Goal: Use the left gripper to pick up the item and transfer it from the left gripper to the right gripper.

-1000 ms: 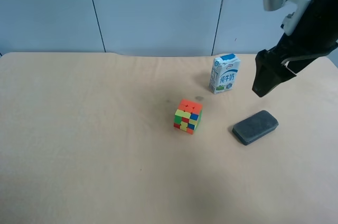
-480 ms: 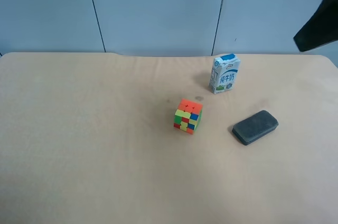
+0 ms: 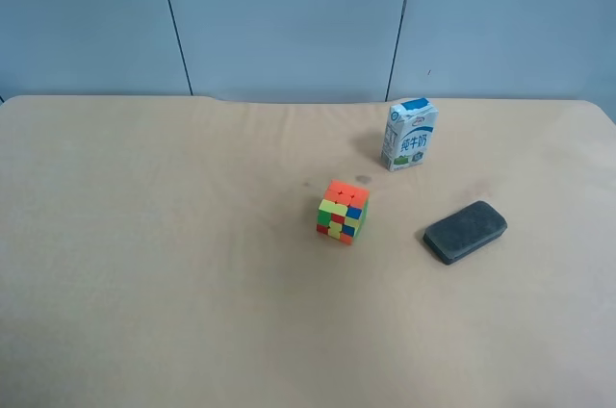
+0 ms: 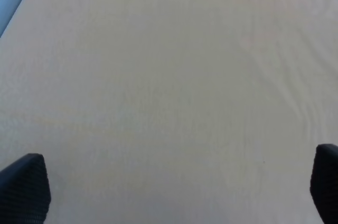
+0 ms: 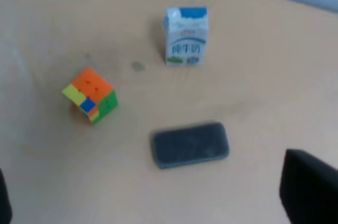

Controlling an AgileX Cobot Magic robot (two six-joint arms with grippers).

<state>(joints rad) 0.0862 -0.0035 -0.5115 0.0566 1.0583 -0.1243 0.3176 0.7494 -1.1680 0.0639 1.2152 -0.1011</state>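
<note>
The item, a flat dark grey oblong block, lies on the table at the right of the exterior high view. It also shows in the right wrist view, lying flat and alone. No gripper shows in the exterior high view. My right gripper is open and empty, high above the table; its fingertips show only at the picture's corners, apart from the item. My left gripper is open and empty over bare table; its fingertips show at the corners. The item is out of the left wrist view.
A multicoloured puzzle cube stands left of the item, also in the right wrist view. A white-and-blue milk carton stands upright behind them, also in the right wrist view. The beige table ends at a grey-blue wall.
The arm at the exterior high view's right has risen and gone out of the frame at the upper right. The item, cube and carton have not moved.
</note>
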